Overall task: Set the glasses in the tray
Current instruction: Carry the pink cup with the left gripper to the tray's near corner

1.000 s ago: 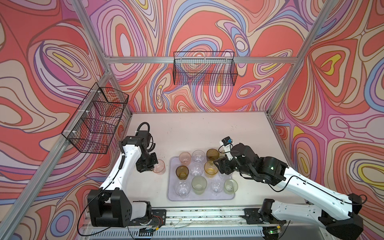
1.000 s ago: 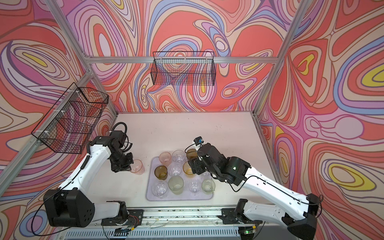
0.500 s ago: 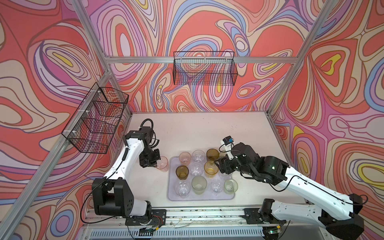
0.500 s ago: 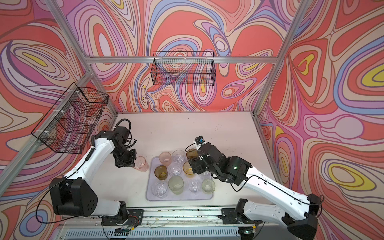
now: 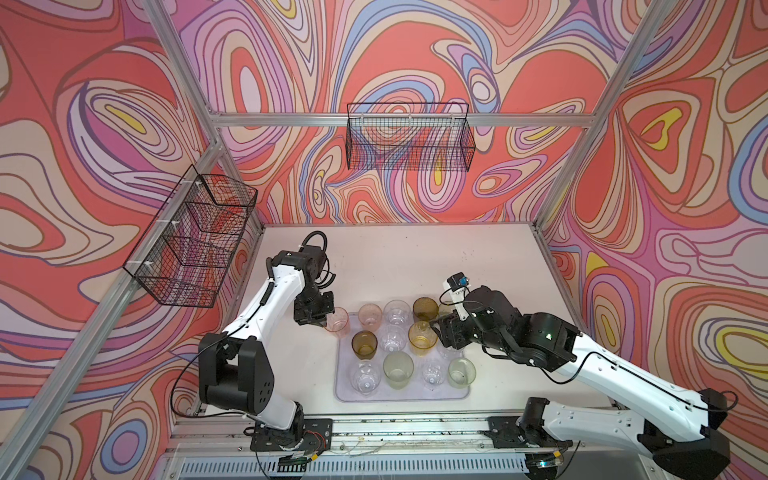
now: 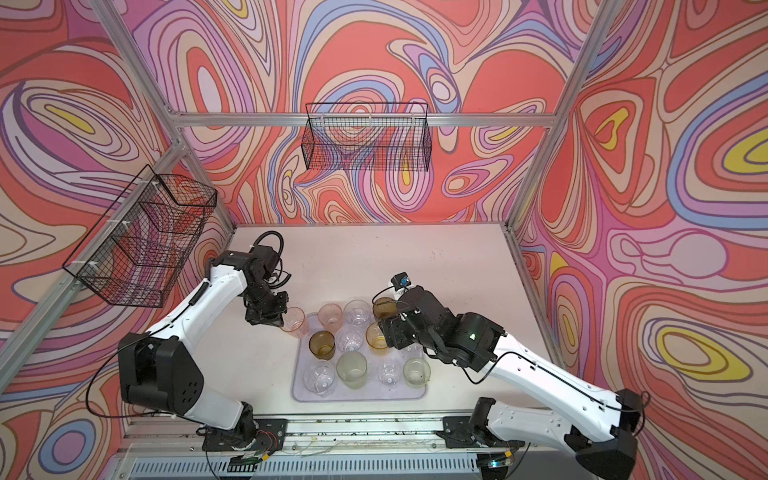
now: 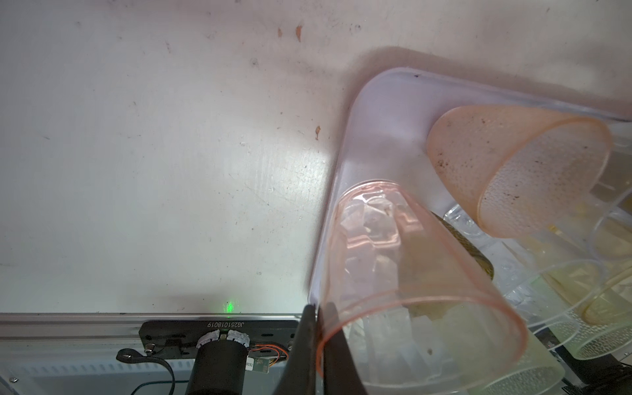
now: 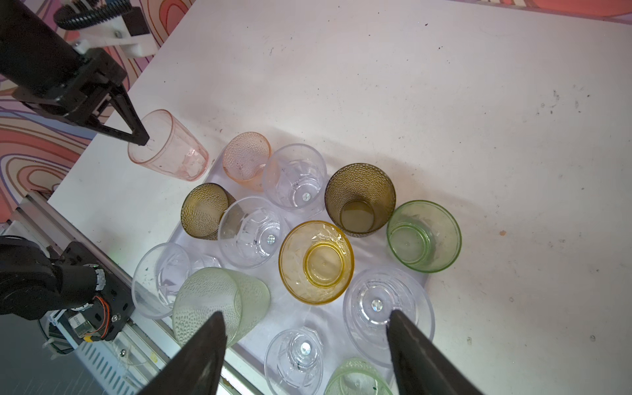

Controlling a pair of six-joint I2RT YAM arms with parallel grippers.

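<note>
My left claw (image 8: 142,139) pinches the pink glass (image 5: 337,320) by its rim, at the corner of the tray (image 5: 399,397). My right claw (image 8: 306,316) stands apart, empty. If I let go crooked, it could tip on the edge.

walls (image 5: 415,50): wild red, pink, blue, yellow swirls
tray (image 5: 415,397): pale lilac
baskets (image 5: 409,137): black mesh
glasses (image 8: 316,261): pink, clear, amber, olive, pale green; some dimpled

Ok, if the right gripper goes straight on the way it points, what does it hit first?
Probably the amber-yellow glass in the tray, ahead of the open right gripper; depth is unclear.
</note>
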